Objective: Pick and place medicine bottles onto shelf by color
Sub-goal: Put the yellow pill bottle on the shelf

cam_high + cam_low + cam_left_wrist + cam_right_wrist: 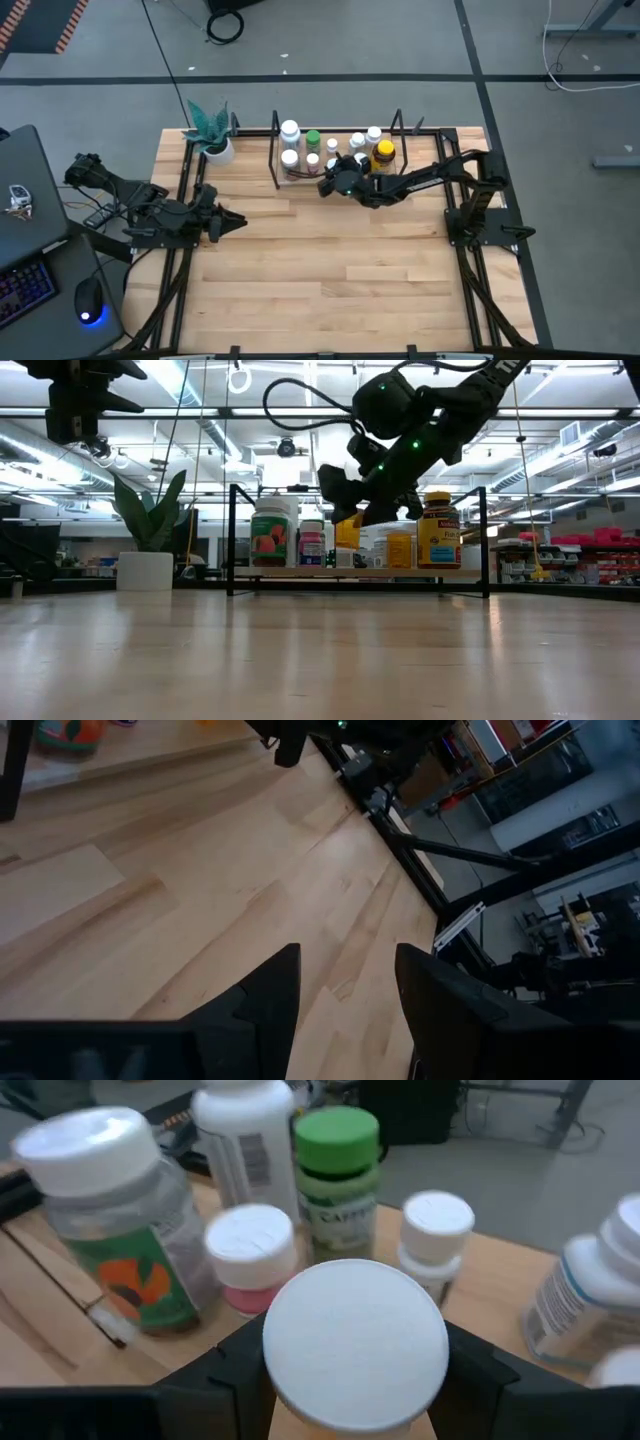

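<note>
White-capped bottle (355, 1342) in R gripper (350, 1370), prob. raised.

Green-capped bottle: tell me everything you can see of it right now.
The green-capped bottle is a small round bottle with a bright green ribbed cap and a pale label with green lettering, only partly readable. It stands upright on the shelf, among white-capped bottles: a tall white one to its left, a short pink-labelled one beside it. Nothing grips it; the right hand holds a white-capped bottle just in front.

Dark jointed arms, green indicator lights
</note>
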